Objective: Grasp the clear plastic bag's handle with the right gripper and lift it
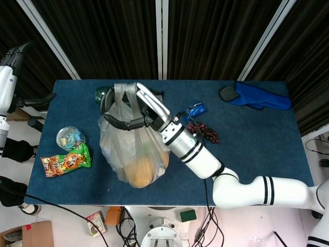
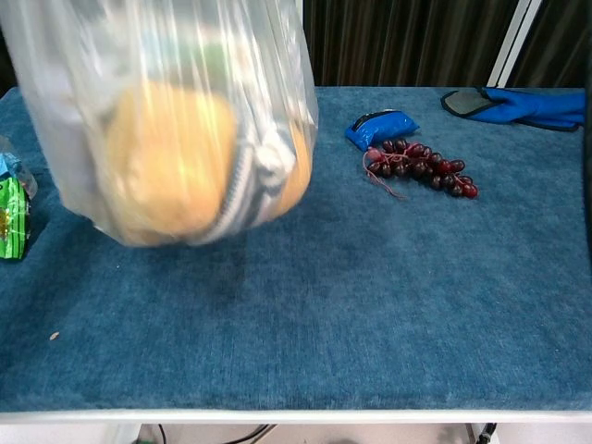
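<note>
The clear plastic bag (image 1: pixel 132 154) hangs above the blue table (image 1: pixel 247 154) from its bunched handle (image 1: pixel 121 91). My right hand (image 1: pixel 140 114) grips that handle from the right, fingers curled through the loop. In the chest view the bag (image 2: pixel 166 120) is blurred and off the cloth, with its shadow below. Inside lies a round orange item (image 2: pixel 171 162) beside a striped white one. My left hand (image 1: pixel 6 85) is at the far left edge, off the table, fingers apart and holding nothing.
A green bottle (image 1: pixel 102 94) lies half hidden behind the bag. Grapes (image 1: pixel 203 131) and a blue packet (image 1: pixel 195 110) lie right of the bag, and blue cloth (image 1: pixel 257 98) at the back right. A green snack pack (image 1: pixel 67 162) and a clear round tub lie left.
</note>
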Robot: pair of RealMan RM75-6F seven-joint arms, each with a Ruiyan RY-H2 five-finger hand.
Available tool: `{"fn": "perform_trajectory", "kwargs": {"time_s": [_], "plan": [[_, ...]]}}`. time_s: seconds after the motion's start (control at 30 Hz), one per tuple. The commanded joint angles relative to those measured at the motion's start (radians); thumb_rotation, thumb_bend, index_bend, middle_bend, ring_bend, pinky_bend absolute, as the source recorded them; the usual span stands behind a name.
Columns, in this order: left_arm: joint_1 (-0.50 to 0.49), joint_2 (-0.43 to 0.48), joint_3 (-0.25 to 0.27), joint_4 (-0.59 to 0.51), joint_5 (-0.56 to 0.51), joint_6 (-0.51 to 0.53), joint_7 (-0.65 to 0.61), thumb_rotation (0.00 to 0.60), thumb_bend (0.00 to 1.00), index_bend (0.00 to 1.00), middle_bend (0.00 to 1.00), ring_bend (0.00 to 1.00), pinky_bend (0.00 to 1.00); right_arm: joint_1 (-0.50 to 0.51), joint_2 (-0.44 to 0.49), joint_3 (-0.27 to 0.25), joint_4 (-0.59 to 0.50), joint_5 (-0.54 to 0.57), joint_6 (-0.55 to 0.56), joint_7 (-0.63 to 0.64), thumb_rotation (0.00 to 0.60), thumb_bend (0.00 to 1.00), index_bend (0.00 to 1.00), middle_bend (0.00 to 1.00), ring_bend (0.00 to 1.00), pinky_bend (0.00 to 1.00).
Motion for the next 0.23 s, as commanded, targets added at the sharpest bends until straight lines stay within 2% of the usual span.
{"fn": "perform_trajectory", "kwargs": {"time_s": [0.03,0.23], "plan": [[0.020,-0.041,0.012,0.028,0.033,0.045,-0.033,0.600,0.14,0.04,0.10,0.03,0.13,0.032,0.037,0.058,-0.024,0.066,0.064,-0.068,0.600,0.34,0.52,0.48,0.38,0.37],[0.031,-0.115,0.038,0.111,0.072,0.052,-0.110,0.600,0.16,0.05,0.10,0.03,0.13,0.082,0.101,0.121,-0.032,0.194,0.090,-0.151,0.600,0.34,0.52,0.48,0.38,0.36]]}}
